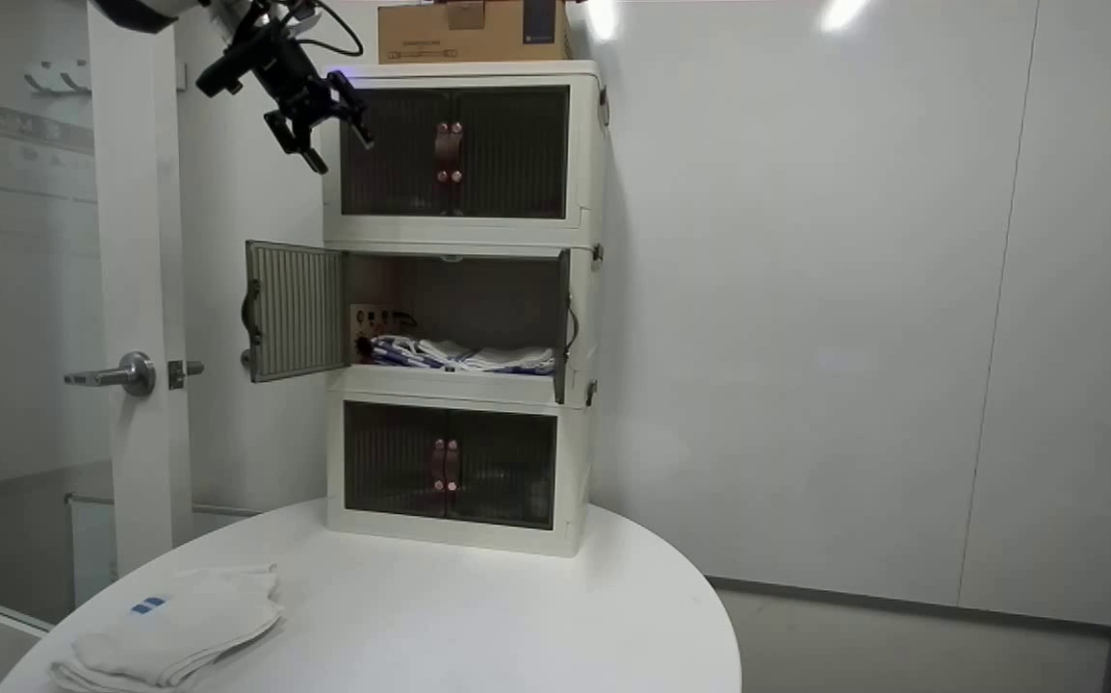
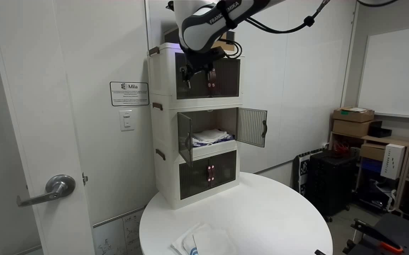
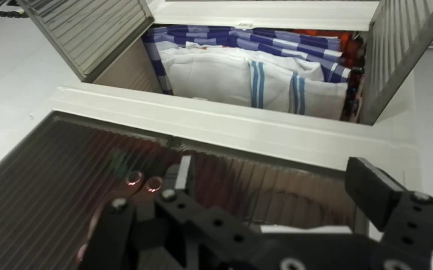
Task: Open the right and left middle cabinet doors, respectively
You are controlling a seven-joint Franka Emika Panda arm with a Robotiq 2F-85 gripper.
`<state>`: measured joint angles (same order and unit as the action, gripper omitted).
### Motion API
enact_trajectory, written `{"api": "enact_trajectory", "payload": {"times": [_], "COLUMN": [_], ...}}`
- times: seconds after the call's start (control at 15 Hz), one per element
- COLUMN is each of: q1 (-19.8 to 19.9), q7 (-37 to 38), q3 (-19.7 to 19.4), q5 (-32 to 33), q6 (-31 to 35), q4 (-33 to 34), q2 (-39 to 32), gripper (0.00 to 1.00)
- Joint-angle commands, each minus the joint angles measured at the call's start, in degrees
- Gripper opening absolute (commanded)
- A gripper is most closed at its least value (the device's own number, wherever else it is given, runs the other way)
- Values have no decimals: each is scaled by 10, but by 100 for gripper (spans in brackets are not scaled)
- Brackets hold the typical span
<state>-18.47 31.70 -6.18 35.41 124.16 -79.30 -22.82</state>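
Note:
Both middle doors of the white cabinet (image 1: 454, 229) stand swung outward. The left middle door (image 1: 297, 313) shows its ribbed inner face; it also shows in an exterior view (image 2: 185, 136) and at the right of the wrist view (image 3: 400, 56), which is upside down. The right middle door (image 1: 563, 327) is seen nearly edge-on; it also shows in an exterior view (image 2: 252, 126) and at the wrist view's upper left (image 3: 89, 33). My gripper (image 1: 344, 152) is open and empty in front of the top tier, above and apart from both doors; its spread fingers show in the wrist view (image 3: 278, 183).
The top-tier doors (image 1: 397, 154) and bottom-tier doors (image 1: 503, 467) are shut. Folded towels (image 3: 220, 75) lie in the middle compartment. A cardboard box (image 1: 464, 34) sits on top. White cloths (image 1: 180, 626) lie on the round table (image 1: 478, 616). A room door (image 1: 142, 289) stands beside the cabinet.

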Motion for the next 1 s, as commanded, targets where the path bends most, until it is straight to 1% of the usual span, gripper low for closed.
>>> {"api": "enact_trajectory", "payload": {"times": [0.0, 0.07, 0.33, 0.6, 0.73, 0.8, 0.93], "q1": [17, 25, 51, 74, 85, 93, 108], "q7": [45, 49, 82, 108, 133, 153, 177], "q3": [0, 2, 11, 28, 34, 36, 41], "q5": [28, 31, 52, 46, 53, 63, 72], "q6": [3, 9, 38, 57, 85, 118, 161], "q4": [-55, -77, -206, -329, -392, -425, -480], "q2": [52, 65, 126, 180, 215, 232, 261], "gripper": [100, 100, 100, 100, 100, 100, 100]}}
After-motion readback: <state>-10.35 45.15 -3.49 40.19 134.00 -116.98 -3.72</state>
